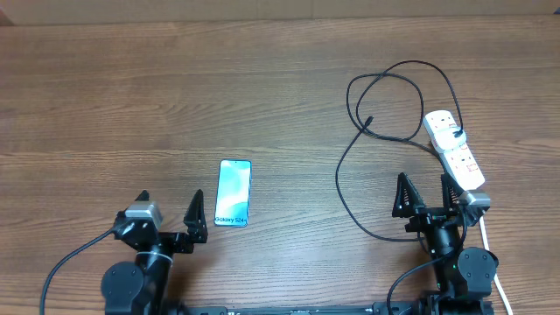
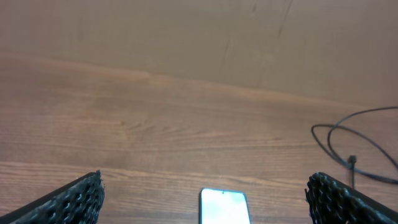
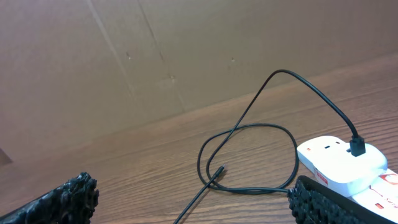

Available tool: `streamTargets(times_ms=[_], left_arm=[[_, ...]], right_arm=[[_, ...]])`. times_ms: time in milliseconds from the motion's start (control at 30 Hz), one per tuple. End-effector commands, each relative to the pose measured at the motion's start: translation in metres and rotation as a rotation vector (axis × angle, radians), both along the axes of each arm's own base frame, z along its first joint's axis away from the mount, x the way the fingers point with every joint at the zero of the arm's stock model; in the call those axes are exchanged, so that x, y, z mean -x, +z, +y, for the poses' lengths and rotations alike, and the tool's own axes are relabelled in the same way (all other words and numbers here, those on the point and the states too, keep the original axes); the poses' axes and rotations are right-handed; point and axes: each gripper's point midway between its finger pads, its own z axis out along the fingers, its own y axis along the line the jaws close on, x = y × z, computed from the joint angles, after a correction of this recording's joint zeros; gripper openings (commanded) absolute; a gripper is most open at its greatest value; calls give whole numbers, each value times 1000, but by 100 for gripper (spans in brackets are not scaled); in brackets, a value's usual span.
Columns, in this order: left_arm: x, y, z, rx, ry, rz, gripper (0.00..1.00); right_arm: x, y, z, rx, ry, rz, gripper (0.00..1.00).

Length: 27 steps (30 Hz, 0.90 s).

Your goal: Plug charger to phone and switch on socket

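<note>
The left gripper (image 1: 170, 203) and right gripper (image 1: 424, 184) sit wide open at the worktop's (image 1: 131, 105) near edge. The phone (image 1: 234, 193) lies beside the left gripper. The charger (image 1: 339, 175), plugged into the socket (image 1: 455, 147) at right, loops loose.

We note the charger (image 3: 278, 72) plugged into the socket's (image 3: 339, 163) second-farthest outlet at right. Its cable loops across the bench (image 3: 124, 168), connector tip (image 3: 220, 169) lying free. Fingers (image 3: 68, 196) stand wide apart.

Left half: open counter (image 1: 114, 96) on every side of the phone (image 1: 234, 192).
Middle right: charger (image 1: 339, 175) loops sprawl between phone and socket (image 1: 457, 150).
Far edge: unobstructed.
</note>
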Motion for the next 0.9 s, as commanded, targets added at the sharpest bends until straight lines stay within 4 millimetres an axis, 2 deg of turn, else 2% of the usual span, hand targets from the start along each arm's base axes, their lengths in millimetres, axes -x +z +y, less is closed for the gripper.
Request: streamTargets(times_ms=[0,233,400,500,667,867], left_arm=[[7,35,1,-11,1,-41,100],[-5,77,1,-9,-1,40,100],[-25,103,-3,5,-23,206,100],[-37,113,-4,29,-18,339,100],[-44,114,-6,74,-2,602,100],[-47,94,-26,22,-55,910,100]], right_arm=[[0,-2,-2,7,-12,-5,100],[0,-2,-2,7,-12,-6,100],[0,-2,-2,7,-12,-6,100],[0,-2,-2,7,-12,-6,100],[0,-2,-2,7,-12,-6,100],[0,-2,-2,7,-12,-6,100]])
